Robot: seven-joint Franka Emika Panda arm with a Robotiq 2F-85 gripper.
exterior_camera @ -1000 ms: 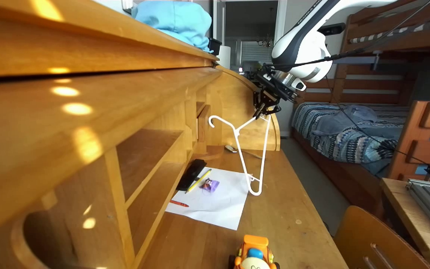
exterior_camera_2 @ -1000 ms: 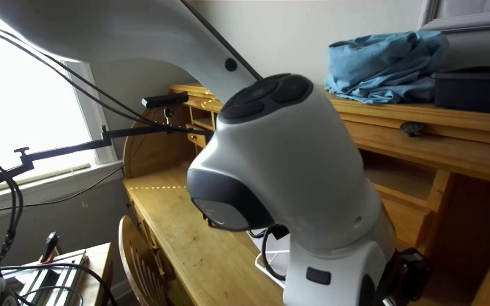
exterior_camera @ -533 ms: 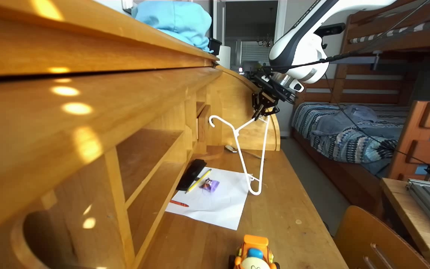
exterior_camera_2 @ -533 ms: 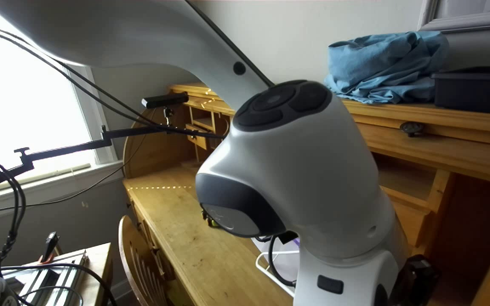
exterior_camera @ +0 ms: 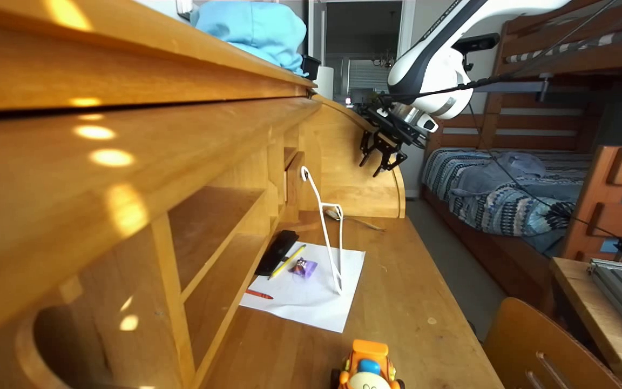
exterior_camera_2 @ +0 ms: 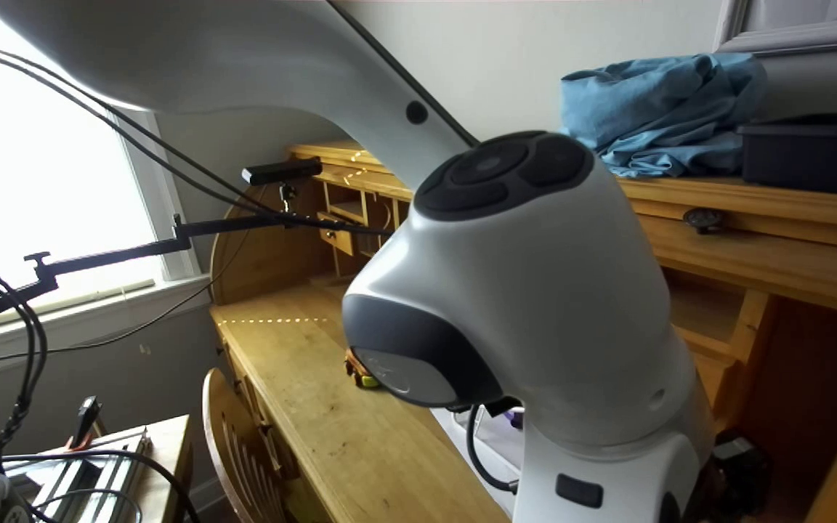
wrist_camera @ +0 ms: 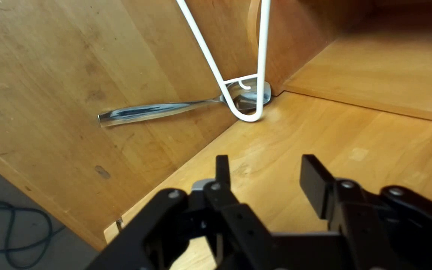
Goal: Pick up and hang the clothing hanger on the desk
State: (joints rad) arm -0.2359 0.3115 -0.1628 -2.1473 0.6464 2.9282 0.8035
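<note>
The white clothing hanger [exterior_camera: 326, 232] hangs with its hook at the dark knob of a small drawer [exterior_camera: 292, 186] in the honey-coloured wooden desk [exterior_camera: 419, 313]. Its body hangs down, seen nearly edge-on, over the paper sheet. In the wrist view its rounded end [wrist_camera: 262, 56] shows ahead of my fingers; the hook is out of that view. My gripper [exterior_camera: 369, 169] is open and empty, apart from the hanger on its left in an exterior view. The open fingers [wrist_camera: 264, 168] also show in the wrist view. The arm hides the gripper in an exterior view.
A white paper sheet [exterior_camera: 311, 313] carries a pencil, a purple packet and a crayon beside a black case [exterior_camera: 277, 253]. A metal spoon [wrist_camera: 156, 110] lies at the desk's end panel. An orange toy vehicle [exterior_camera: 367, 367] and a chair [exterior_camera: 543, 346] are nearer that camera.
My gripper has opened and let go of the hanger, which has swung left and turned, its hook staying at the knob. The arm has shifted slightly.
</note>
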